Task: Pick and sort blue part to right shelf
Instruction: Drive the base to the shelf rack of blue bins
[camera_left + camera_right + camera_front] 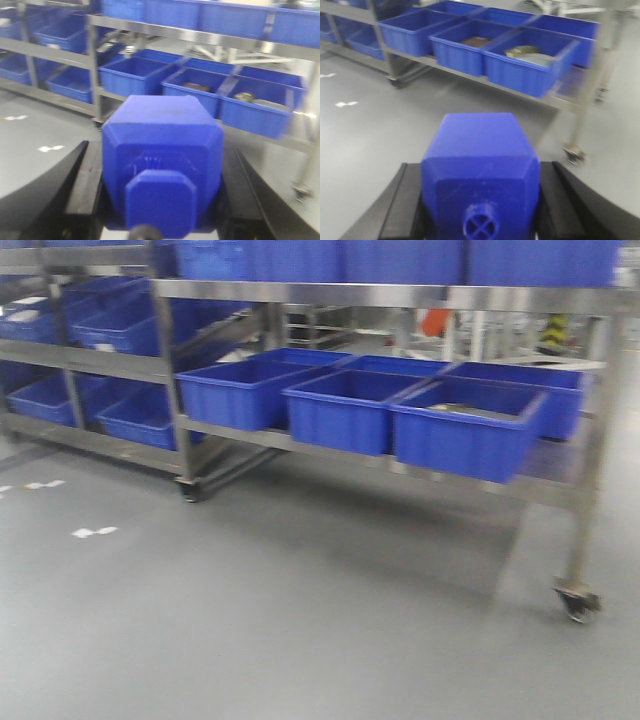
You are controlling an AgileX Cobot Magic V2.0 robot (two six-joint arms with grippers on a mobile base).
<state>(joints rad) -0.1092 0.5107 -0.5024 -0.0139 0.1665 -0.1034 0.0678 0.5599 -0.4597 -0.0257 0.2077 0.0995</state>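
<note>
Left gripper point(161, 200) pinches the blue part point(162, 140) between its black fingers point(82, 195), with the part's flat stepped top facing the wrist camera. Right gripper point(480, 200) is clamped the same way on a knobbed block point(480, 150). Both are held above the grey floor point(300, 620), apart from the right shelf point(400, 296), where blue crates point(465, 430) line the lower tier ahead.

The blue part point(162, 125) is solid blue; fingers point(82, 192) of the left claw point(160, 150) are black. Ahead of the claw: blue crates point(345, 410), silver right shelf point(400, 295), grey floor point(300, 620) with white marks point(93, 532).
</note>
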